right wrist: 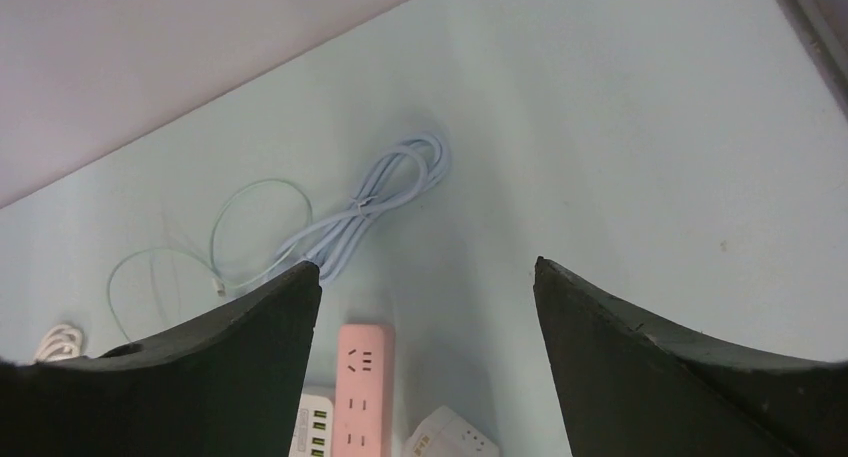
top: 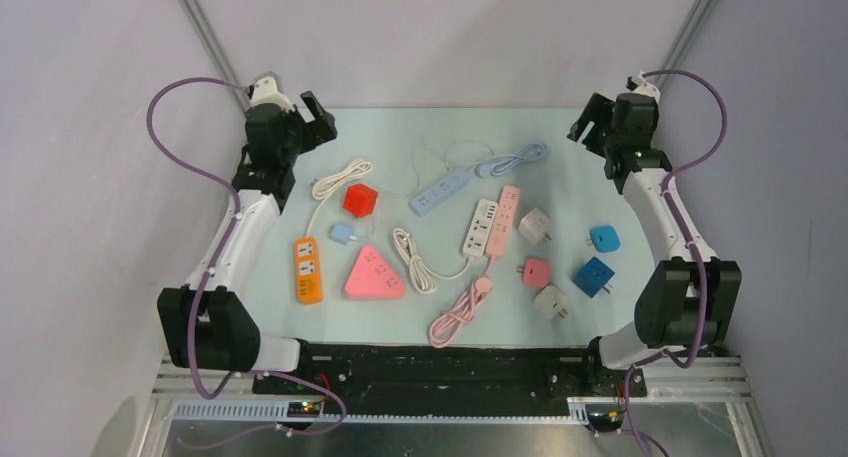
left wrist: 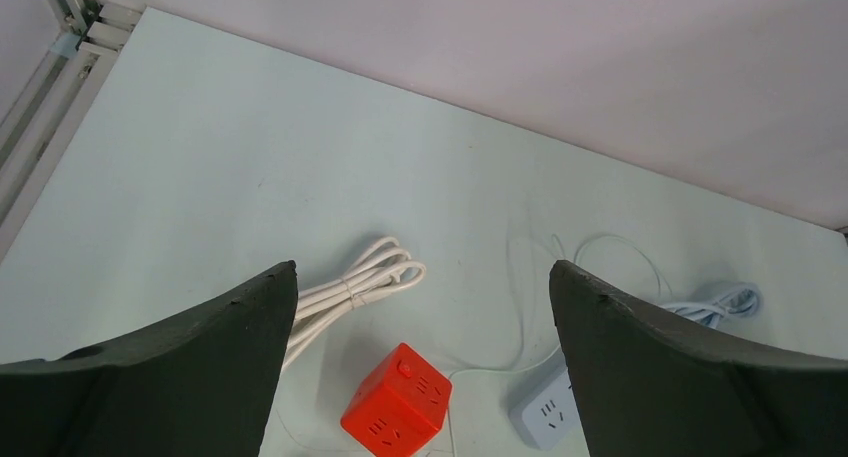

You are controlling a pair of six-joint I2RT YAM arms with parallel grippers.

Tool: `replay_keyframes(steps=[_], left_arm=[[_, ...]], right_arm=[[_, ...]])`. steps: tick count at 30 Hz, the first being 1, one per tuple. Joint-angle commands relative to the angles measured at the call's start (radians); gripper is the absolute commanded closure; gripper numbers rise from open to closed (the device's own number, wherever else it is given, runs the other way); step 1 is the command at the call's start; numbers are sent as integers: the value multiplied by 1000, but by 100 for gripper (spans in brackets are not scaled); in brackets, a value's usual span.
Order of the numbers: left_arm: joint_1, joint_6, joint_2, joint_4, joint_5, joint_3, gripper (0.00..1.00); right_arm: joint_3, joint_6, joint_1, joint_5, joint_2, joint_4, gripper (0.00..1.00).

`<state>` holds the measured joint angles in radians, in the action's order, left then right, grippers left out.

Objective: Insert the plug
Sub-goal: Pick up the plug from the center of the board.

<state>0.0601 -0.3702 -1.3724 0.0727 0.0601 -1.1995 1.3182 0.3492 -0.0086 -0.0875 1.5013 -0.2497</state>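
Seen past the right hand (right wrist: 427, 265), the pink strip (right wrist: 361, 397) is cut off.

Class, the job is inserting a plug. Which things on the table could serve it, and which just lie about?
Could serve: small blue plug, orange power strip, red cube socket, white power strip, pink power strip.
Probably idle: thin loose wire, tied blue cord bundle.
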Motion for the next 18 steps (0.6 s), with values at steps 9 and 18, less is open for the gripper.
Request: replay_keyframes(steps=[9, 18], left_arm=[[-13, 4, 39, -34, -84, 11, 0], [43, 45, 33, -33, -265, 75, 0]], right_arm=[[23, 31, 41, 123, 22, -28, 17], [23, 0, 181, 76, 60, -137, 7]])
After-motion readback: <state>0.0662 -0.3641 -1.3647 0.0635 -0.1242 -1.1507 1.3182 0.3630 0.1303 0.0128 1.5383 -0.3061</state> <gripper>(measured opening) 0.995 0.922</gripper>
